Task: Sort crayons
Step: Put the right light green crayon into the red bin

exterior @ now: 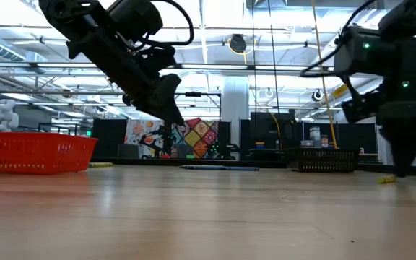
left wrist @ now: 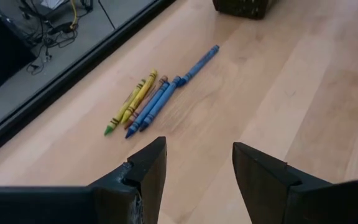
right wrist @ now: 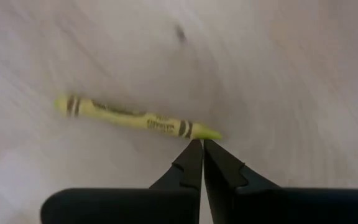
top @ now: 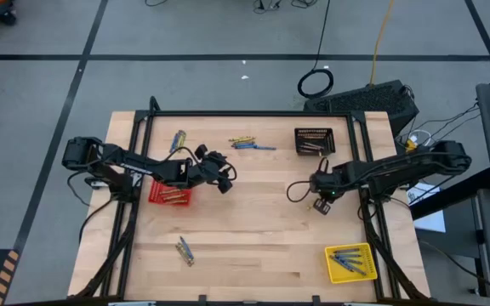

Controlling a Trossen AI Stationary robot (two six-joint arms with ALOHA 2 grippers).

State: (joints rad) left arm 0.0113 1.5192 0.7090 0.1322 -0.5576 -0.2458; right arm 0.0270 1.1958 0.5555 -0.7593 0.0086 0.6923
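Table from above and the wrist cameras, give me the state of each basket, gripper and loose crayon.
Red basket: holds crayons.
Black basket: holds crayons.
Yellow basket: holds blue crayons.
Left gripper: open, empty.
Right gripper: shut, empty.
Yellow crayon: lying flat, ungripped.
Crayon cluster: lying flat.

You had one camera overhead facing down, one level at the table (top: 253, 246) surface, and two wrist cameras close above it; all shared the tabletop.
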